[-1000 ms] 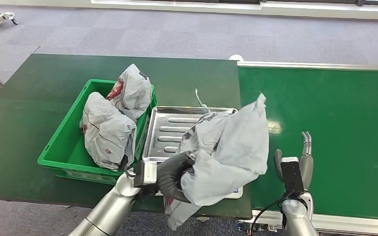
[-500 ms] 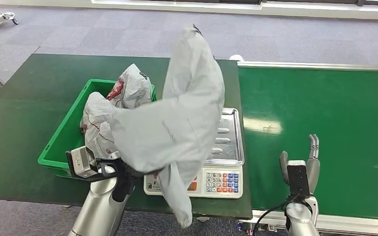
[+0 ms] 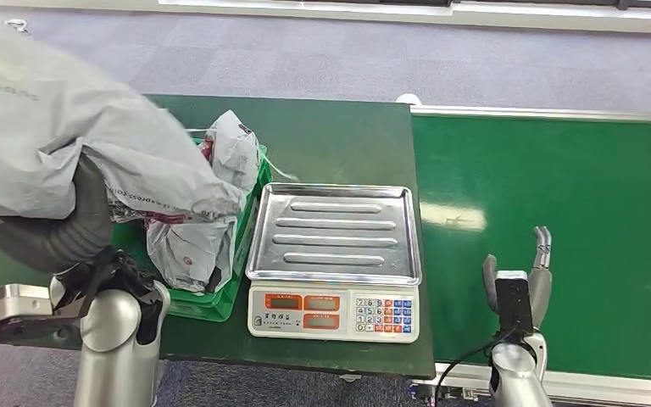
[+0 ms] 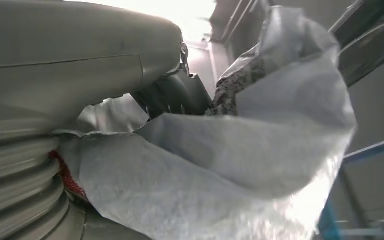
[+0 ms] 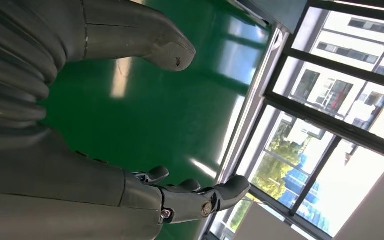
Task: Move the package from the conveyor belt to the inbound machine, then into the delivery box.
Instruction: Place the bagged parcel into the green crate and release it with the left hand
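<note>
Green worktop, left edge — grey package (image 3: 68,144) gripped by left hand (image 3: 47,233) above the green delivery box (image 3: 246,229); right hand (image 3: 521,275) spread, empty. Risk — loose bag snagging box rim, spilling outside.

The head view looks forward and down from high on the robot over the desk (image 3: 322,136) and conveyor belt (image 3: 559,195). The left wrist view sits tight against a grey package (image 4: 240,165). The right wrist view, turned sideways, shares the belt's green surface.
</note>
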Controlling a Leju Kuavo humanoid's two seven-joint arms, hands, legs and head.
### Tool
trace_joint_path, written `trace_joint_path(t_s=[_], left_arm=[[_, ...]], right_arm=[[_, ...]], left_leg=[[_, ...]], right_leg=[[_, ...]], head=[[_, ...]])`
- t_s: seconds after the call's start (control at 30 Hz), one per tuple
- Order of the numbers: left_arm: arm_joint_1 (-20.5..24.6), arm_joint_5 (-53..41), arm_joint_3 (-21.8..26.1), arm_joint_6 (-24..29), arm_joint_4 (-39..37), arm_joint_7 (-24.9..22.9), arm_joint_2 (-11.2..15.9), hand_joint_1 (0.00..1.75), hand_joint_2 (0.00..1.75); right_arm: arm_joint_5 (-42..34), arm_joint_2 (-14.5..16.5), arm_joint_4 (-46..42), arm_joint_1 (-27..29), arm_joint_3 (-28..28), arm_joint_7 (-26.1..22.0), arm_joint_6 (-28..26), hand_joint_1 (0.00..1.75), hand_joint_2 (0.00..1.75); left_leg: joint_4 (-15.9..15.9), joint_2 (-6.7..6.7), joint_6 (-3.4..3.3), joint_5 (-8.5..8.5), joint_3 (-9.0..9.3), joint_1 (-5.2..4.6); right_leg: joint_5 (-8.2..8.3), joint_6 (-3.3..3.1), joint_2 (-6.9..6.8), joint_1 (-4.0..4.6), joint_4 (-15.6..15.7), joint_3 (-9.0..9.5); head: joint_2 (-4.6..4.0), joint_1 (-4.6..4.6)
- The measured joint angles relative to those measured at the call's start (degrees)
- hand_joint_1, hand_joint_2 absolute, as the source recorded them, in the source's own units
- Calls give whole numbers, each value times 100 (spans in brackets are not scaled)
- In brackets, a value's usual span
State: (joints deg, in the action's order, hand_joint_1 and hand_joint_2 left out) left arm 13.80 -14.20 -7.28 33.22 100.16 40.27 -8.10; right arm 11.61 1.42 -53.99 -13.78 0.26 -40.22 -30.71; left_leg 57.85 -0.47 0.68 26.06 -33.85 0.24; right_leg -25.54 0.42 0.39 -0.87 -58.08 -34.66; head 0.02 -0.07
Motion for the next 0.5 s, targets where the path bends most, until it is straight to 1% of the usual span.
trace_joint_path(t_s=[0.2, 0.27, 0.37, 0.5], left_arm=[[3, -36, 0, 90, 239, -2, 147, 175, 175], [15, -190, 2, 269, 259, -4, 180, 175, 175], [80, -826, 123, 583, 251, -5, 221, 175, 175], [278, -1915, 511, 646, 172, -24, 216, 175, 175]], right_arm=[[-17, 1, 51, -33, 69, 0, -1, 0, 175], [-28, 2, 55, -35, 79, 0, -1, 0, 175], [-42, 3, 63, -38, 85, 0, -39, 0, 175], [-84, 1, 72, -9, 86, 0, -135, 0, 175]], left_leg=[[0, 0, -1, -1, 1, 0], [0, 0, -1, -1, 1, 0], [1, 1, -1, -1, 2, 0], [1, 1, 0, -2, 3, 0]], right_leg=[[1, 0, 0, -1, 0, 1], [1, 0, 0, -2, 0, 1], [1, 0, 0, -2, 0, 1], [1, 0, 1, 0, 0, -1]], head=[[0, 1], [0, 1], [0, 1], [0, 0]])
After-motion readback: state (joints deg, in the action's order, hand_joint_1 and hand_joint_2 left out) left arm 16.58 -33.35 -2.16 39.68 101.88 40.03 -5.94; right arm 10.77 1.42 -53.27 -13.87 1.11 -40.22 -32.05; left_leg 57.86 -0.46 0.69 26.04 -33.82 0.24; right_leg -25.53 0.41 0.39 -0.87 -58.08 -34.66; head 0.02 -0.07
